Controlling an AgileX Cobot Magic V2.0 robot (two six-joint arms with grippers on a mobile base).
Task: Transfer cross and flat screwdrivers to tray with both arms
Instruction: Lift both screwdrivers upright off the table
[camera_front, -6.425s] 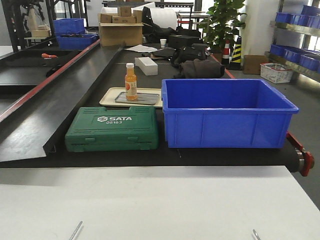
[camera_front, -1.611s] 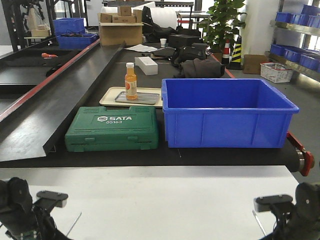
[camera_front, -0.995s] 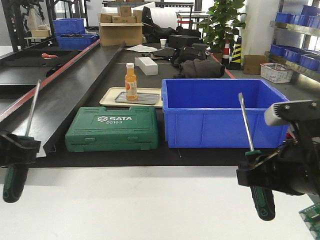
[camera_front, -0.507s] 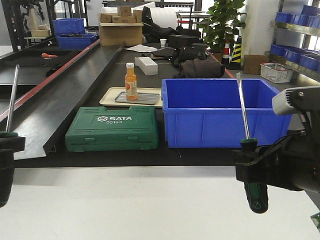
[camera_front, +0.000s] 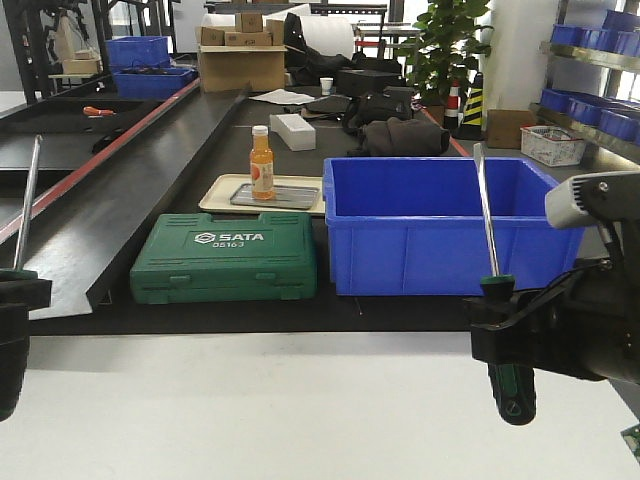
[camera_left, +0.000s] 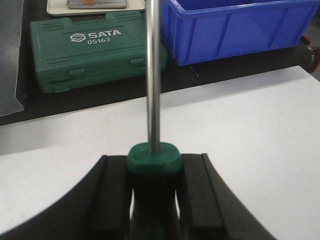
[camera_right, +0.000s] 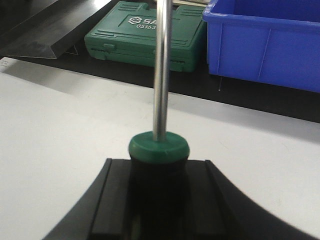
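My left gripper (camera_front: 12, 293) is shut on the green-black handle of a screwdriver (camera_front: 24, 205), held upright above the white table at the far left; the wrist view shows the jaws (camera_left: 154, 167) clamping the handle (camera_left: 153, 159). My right gripper (camera_front: 505, 325) is shut on a second screwdriver (camera_front: 485, 212), also upright, in front of the blue bin; its handle (camera_right: 159, 148) sits between the jaws (camera_right: 159, 167). Both tips are out of the wrist frames, so I cannot tell cross from flat. The beige tray (camera_front: 222, 195) lies on the black belt behind the green case.
A green SATA tool case (camera_front: 226, 257) and a large blue bin (camera_front: 455, 225) stand on the belt between me and the tray. An orange bottle (camera_front: 261, 163) stands on a metal plate (camera_front: 285, 196) in the tray. The white table (camera_front: 300, 400) lies below both grippers.
Both screwdrivers were lifted off the white table and now stand upright in the grippers. In the last half second both arms have hardly moved.
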